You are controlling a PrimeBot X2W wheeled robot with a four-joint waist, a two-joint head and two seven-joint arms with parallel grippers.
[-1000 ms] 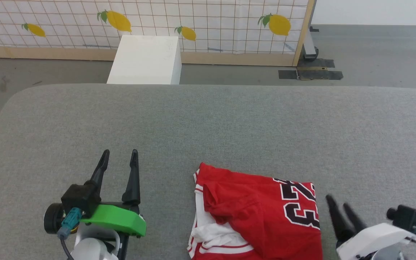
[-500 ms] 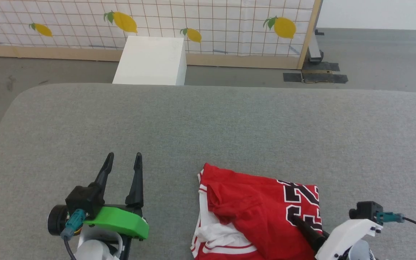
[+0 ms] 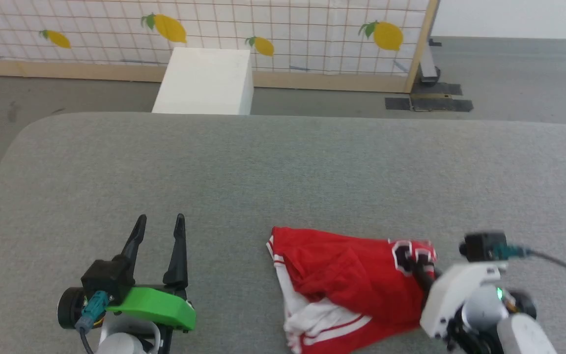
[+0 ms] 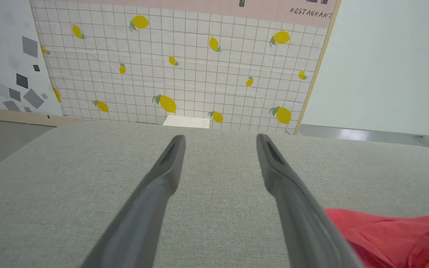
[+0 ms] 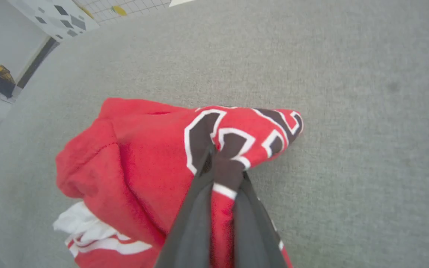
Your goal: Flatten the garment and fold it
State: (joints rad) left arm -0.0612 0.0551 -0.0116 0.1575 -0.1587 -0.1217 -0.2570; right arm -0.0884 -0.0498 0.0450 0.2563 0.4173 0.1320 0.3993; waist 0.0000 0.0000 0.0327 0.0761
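Your right claw (image 5: 220, 165) pinches the garment (image 3: 342, 280), bunched at lower centre of the tabletop (image 3: 263, 167), by its lettering (image 5: 201, 137); lifting may drag several layers. Your left claw (image 3: 159, 223) stands spread, lower left.

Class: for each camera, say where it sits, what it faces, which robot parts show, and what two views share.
Head view: on the head, looking forward and down over the grey padded surface; left gripper open, right gripper shut on the garment.
Left wrist view: on the left wrist, looking along its spread fingers towards the lemon-print panel.
Right wrist view: on the right wrist, looking down its fingers pinching the garment's lettering.
Shared: both wrist views show the red garment on that surface.
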